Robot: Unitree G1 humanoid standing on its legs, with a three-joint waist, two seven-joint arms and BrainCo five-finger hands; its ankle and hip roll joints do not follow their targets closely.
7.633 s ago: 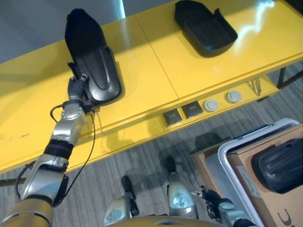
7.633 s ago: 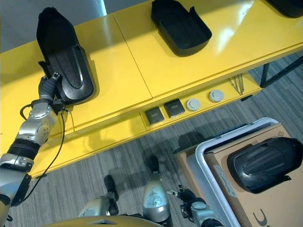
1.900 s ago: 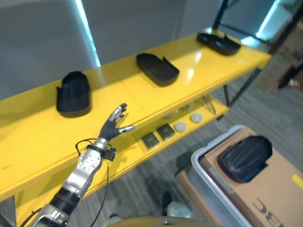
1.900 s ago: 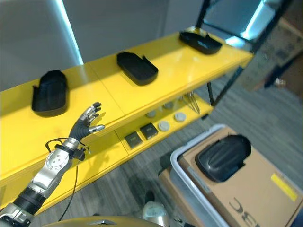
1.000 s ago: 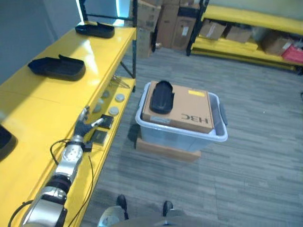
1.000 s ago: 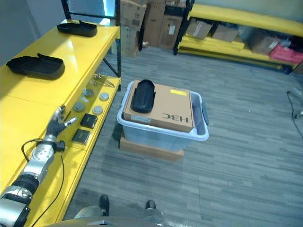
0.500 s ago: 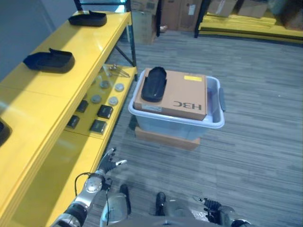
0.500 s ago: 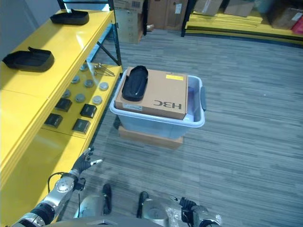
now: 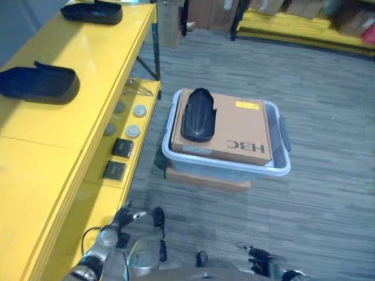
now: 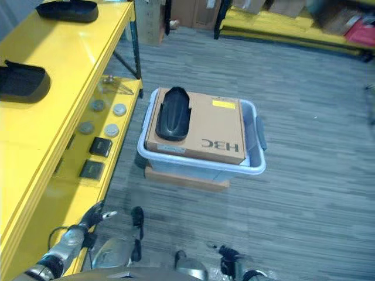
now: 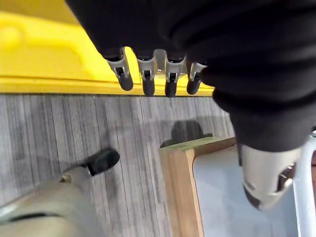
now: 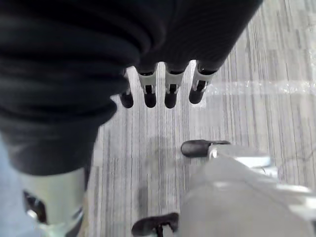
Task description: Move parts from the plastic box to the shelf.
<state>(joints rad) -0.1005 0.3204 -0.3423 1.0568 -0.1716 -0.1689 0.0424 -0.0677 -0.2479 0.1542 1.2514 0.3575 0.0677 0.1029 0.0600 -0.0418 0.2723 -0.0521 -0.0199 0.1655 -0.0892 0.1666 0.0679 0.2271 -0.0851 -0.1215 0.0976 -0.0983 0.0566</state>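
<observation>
Part: a black part (image 9: pixel 197 115) is lying on top of a closed cardboard box (image 9: pixel 234 129), toward the corner nearest the shelf, uncovered, so it looks easy to take from above.
Box: the plastic box (image 10: pixel 256 153) is sitting on a low wooden base (image 9: pixel 206 180) on the grey floor (image 9: pixel 328 199), just beside the shelf's lower ledge but apart from it.
Shelf: the yellow shelf (image 9: pixel 76 111) is running along the robot's left; two black parts are already lying on it, one near (image 9: pixel 38 83) and one far (image 9: pixel 91 10), well apart, leaving bare yellow top between them and nearer the robot.
Lower ledge: small round discs (image 9: pixel 133 120) and dark square pieces (image 9: pixel 118 158) are sitting on it, below the top's edge.
Left hand: the left hand (image 9: pixel 120 218) is hanging low beside the shelf edge, fingers (image 11: pixel 144 74) straight and slightly apart, holding nothing.
Right hand: the right hand (image 12: pixel 163 84) is hanging over the floor, fingers relaxed and straight, empty.
Room: the floor on the box's far and right sides is open; the gap between box and shelf is narrow, probably the tight spot.
Stage: judging by this, the next part is not yet picked.
</observation>
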